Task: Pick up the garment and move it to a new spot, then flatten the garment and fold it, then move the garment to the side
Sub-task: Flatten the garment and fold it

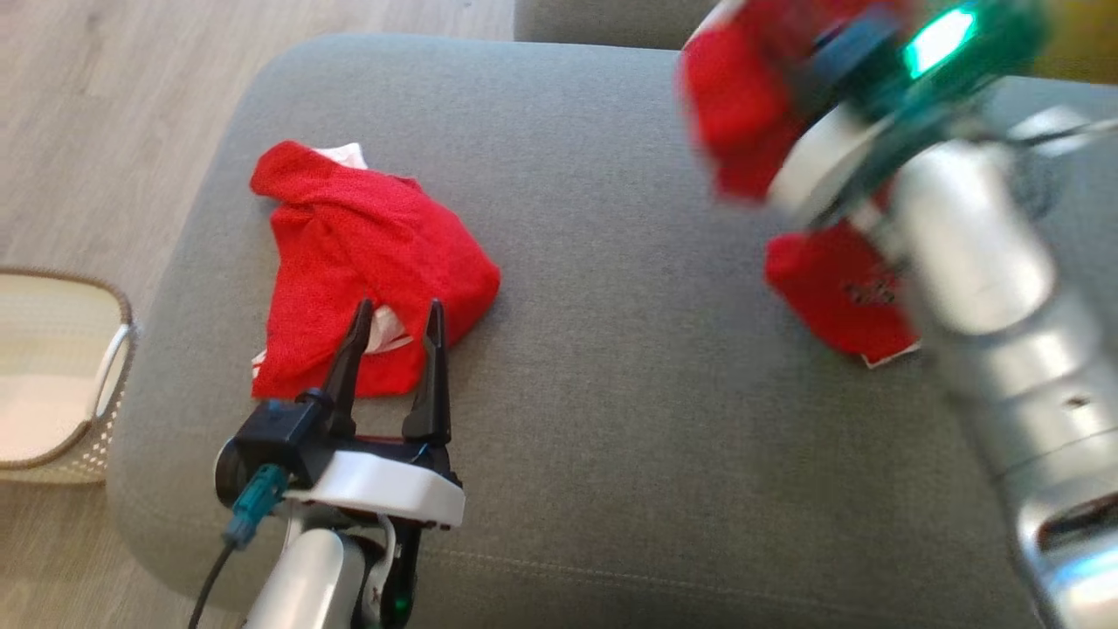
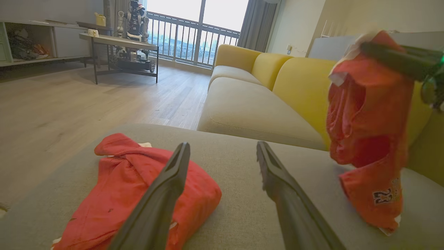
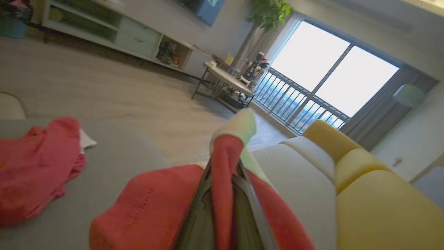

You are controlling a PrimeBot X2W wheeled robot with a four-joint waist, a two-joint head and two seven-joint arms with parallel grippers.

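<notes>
Garment (image 2: 367,114), red with pale trim, hangs from the right gripper (image 3: 224,166), whose jaws are pressed together on a bunched fold near its top. The gripper holds it up over the right part of the grey ottoman (image 1: 611,218), toward the far edge, and the cloth drapes down loosely. Its lower end, which bears a small printed patch, hangs in the air above the ottoman. In the head view this arm and the lifted cloth are blurred.

The left gripper (image 1: 399,307) hovers over the near-left part of the ottoman, its jaws spread wide with nothing between them. It points at the near side of a crumpled red cloth (image 1: 367,253), which lies in a heap on the left part of the ottoman, about midway between the far and near edges. I cannot tell whether it touches the heap. The heap and the lifted garment are well apart.

A pale woven basket (image 1: 118,345) stands on the wooden floor (image 1: 105,114) just beside the ottoman's left edge. A yellow sofa (image 2: 301,83) stands beyond the far edge.
</notes>
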